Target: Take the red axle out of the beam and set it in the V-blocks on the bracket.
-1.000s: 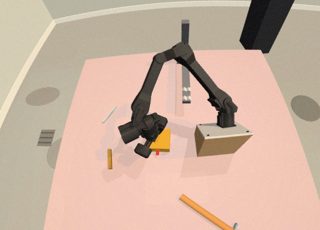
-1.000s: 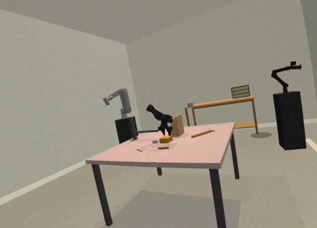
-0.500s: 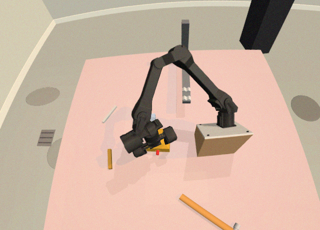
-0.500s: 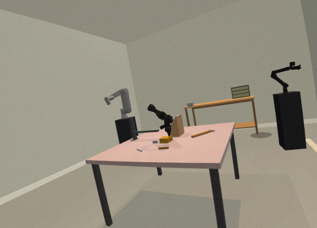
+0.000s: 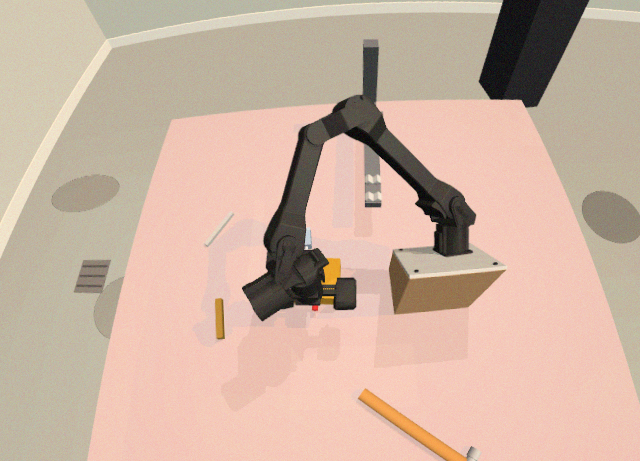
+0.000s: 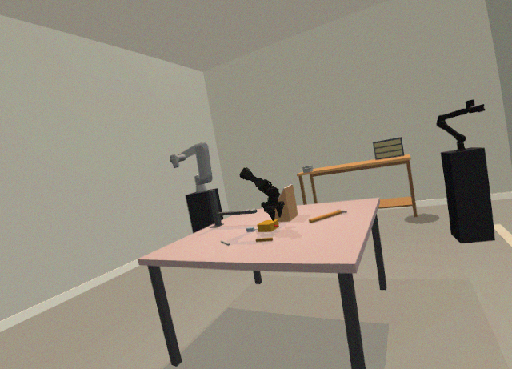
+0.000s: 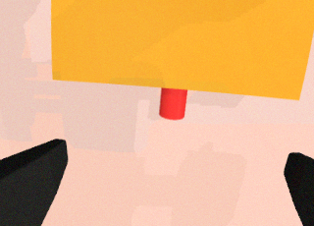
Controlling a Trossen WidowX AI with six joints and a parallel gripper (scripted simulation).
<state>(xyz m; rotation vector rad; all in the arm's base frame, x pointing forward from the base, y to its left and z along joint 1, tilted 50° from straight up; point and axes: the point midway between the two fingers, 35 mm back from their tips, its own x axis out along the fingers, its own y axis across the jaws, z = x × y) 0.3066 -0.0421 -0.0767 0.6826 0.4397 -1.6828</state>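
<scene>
Above table, one gripper (image 5: 334, 291) (image 6: 276, 217) (image 7: 179, 158), one beam (image 5: 331, 270) (image 6: 266, 226) (image 7: 177, 39)

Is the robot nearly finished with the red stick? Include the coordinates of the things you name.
No, nothing looks done: the red axle (image 5: 315, 307) (image 6: 276, 225) (image 7: 173, 104) pokes out of the yellow beam (image 5: 331, 271) (image 6: 266, 226) (image 7: 177, 39). The open jaws are lining up, it seems. Pulling it out and setting it in the V-blocks (image 5: 373, 195) are left.
</scene>
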